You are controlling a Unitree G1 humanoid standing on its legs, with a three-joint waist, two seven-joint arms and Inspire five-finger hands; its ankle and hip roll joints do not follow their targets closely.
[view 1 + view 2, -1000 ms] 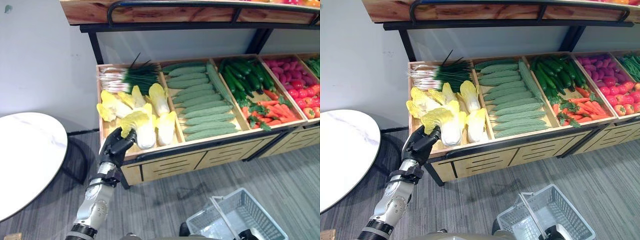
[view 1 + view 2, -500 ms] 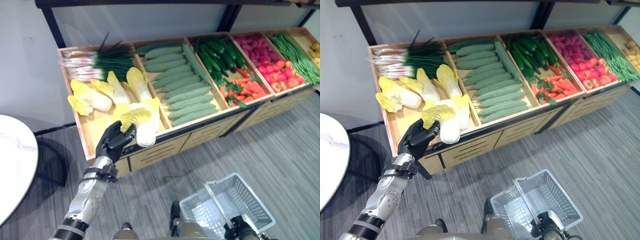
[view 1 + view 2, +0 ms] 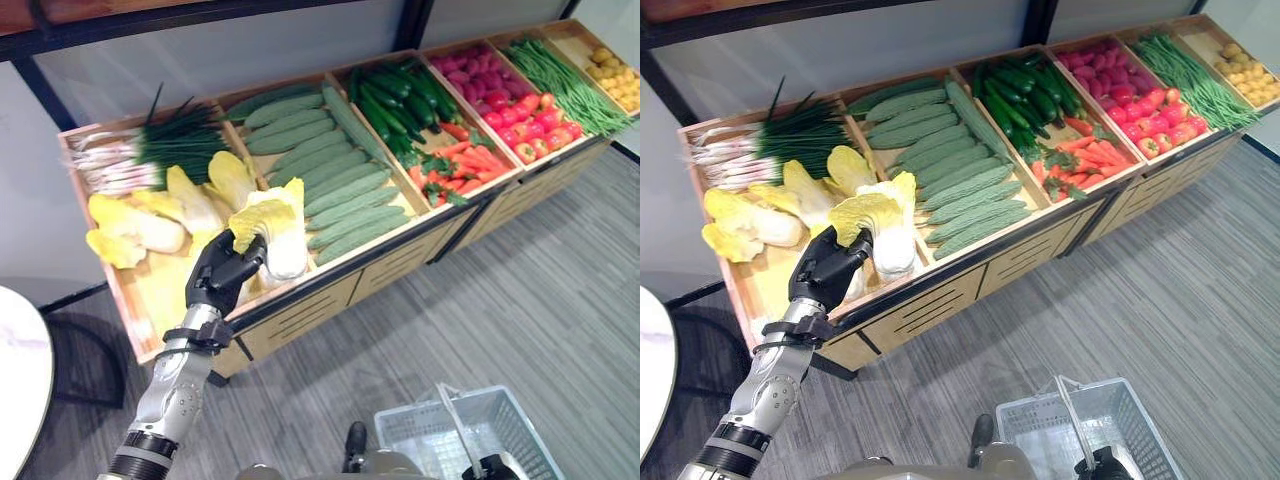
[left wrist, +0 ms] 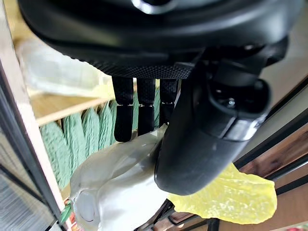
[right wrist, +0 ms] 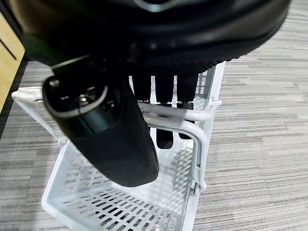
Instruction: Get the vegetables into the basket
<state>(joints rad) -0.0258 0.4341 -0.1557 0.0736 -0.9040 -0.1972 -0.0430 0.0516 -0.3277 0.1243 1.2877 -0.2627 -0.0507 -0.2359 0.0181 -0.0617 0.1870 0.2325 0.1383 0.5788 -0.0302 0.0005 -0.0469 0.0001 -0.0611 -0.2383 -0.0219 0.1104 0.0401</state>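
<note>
I have the left hand (image 3: 222, 278) clamped round a cabbage (image 3: 270, 225), held above the front edge of the stand (image 3: 300, 300), at about 10 o'clock from the basket (image 3: 470, 440). My right hand (image 5: 144, 86) is hooked round the basket's handle (image 5: 178, 115), low at 5 o'clock. More cabbages (image 3: 130, 225) lie in the bin.

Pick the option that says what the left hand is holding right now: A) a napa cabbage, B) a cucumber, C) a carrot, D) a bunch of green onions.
A: the left hand is curled round a napa cabbage with a white stalk and yellow leaves, lifted over the front of the wooden display bin; the left wrist view shows its fingers and thumb clamped on it.
</note>
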